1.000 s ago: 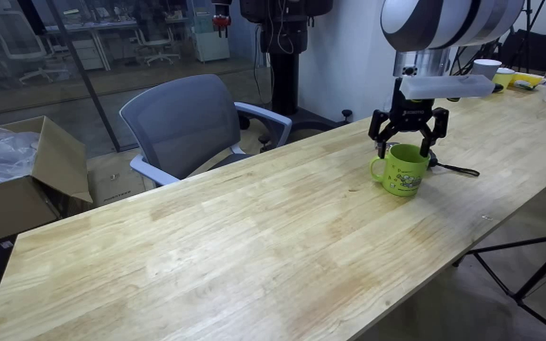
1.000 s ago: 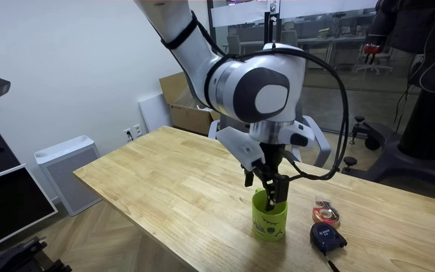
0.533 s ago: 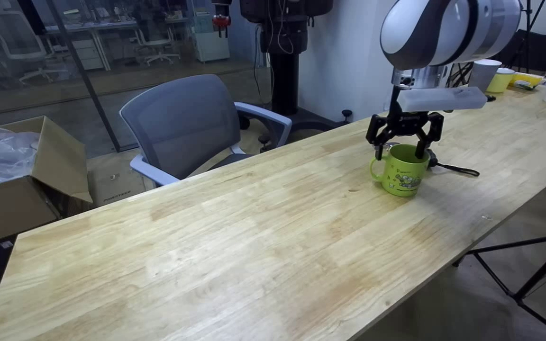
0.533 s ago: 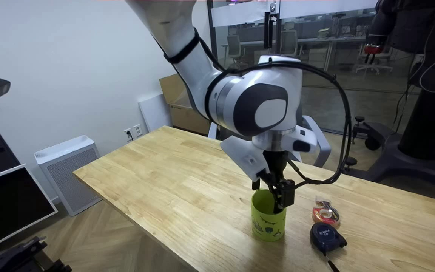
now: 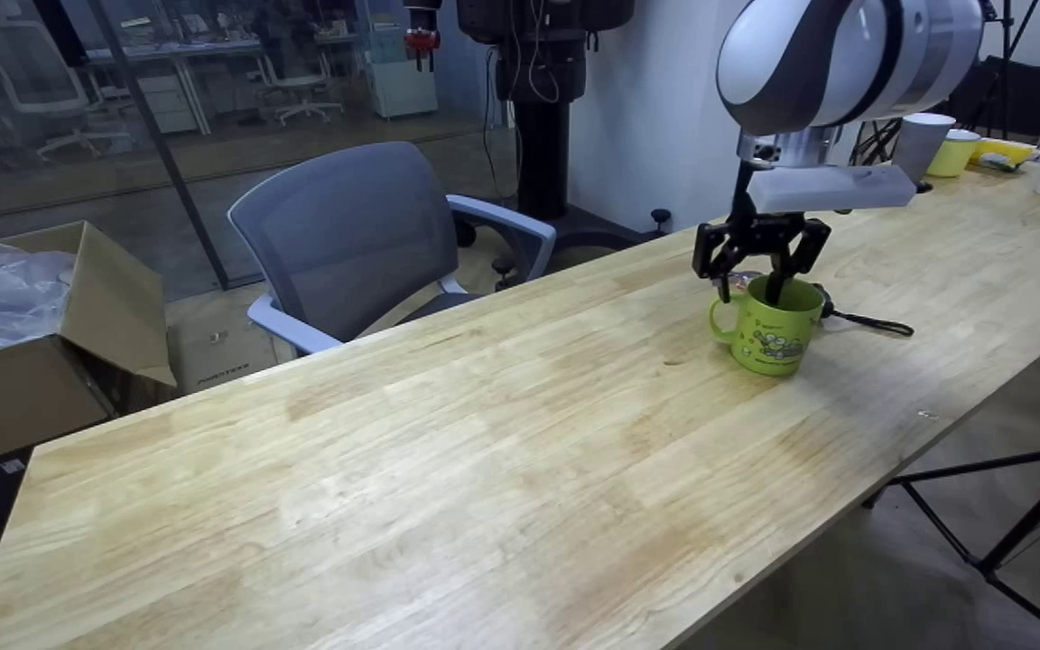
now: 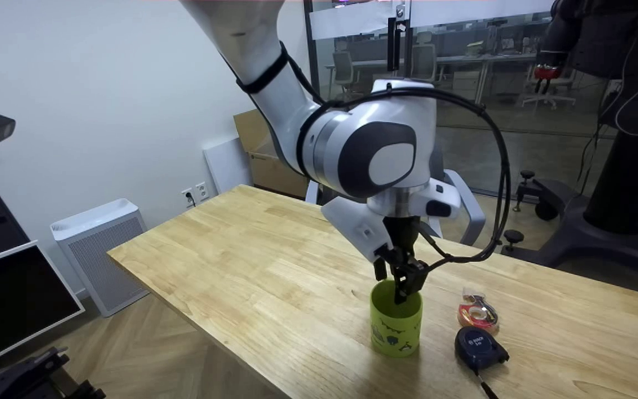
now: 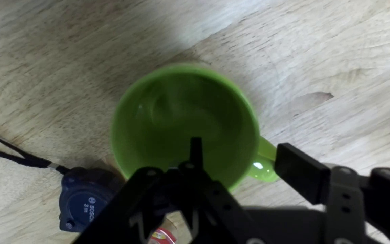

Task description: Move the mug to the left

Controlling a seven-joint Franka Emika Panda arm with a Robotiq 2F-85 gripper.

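The green mug (image 5: 771, 341) is stood upright on the table (image 5: 394, 496), with a tape measure (image 6: 478, 350) and a roll of tape (image 6: 477, 321) set near it. The gripper (image 5: 748, 298) is held over the mug, its fingers (image 7: 301, 173) spread apart and nothing gripped. One finger is placed at the mug's mouth (image 7: 188, 115), the other outside, by the handle (image 7: 265, 150); the first dips inside.

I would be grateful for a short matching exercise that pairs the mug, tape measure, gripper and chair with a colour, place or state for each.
Things:
1. Mug
2. Tape measure
3. Gripper
4. Chair

Descriptions:
A. Black, open
B. Grey, beside the table
C. Lime green, with dark print
D. Dark blue, marked BOSCH

Pairs: 1-C, 2-D, 3-A, 4-B
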